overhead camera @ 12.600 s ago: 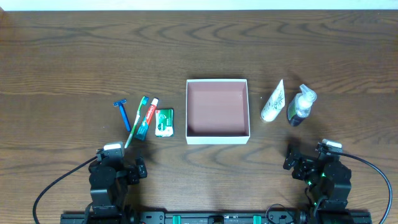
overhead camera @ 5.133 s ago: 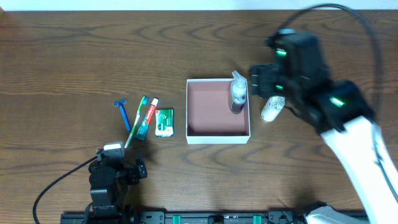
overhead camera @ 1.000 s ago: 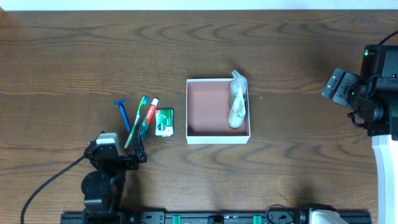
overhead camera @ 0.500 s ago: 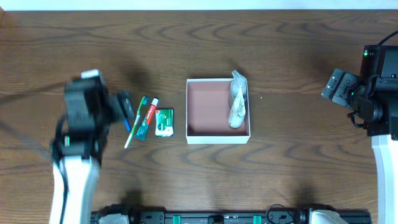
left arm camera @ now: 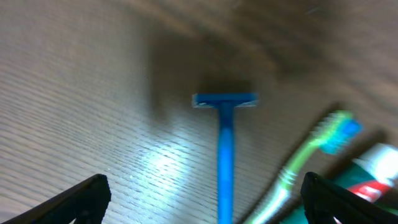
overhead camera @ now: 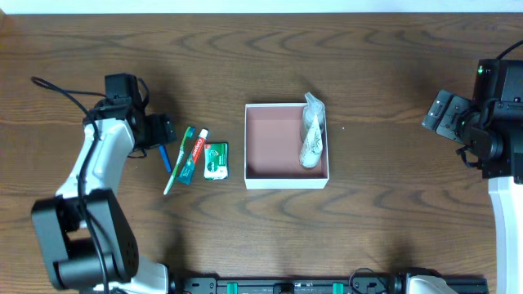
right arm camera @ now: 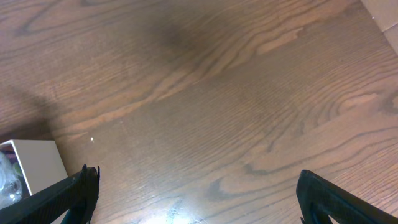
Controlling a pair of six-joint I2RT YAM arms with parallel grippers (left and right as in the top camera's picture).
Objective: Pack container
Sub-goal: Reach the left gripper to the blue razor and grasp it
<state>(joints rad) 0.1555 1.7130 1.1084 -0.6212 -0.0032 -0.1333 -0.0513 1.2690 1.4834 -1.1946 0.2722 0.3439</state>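
Wooden table [overhead camera: 392, 65], container [overhead camera: 274, 143] well off left claw [overhead camera: 162, 131]

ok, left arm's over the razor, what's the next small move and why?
Probably lower the left gripper onto the razor and close on its handle: the jaws stand open, the handle lies between them, and it's not yet in the container.

Left arm [overhead camera: 105, 155] and right arm [overhead camera: 500, 155]: white links, black joints, black cable [overhead camera: 57, 88], green light [overhead camera: 481, 70].
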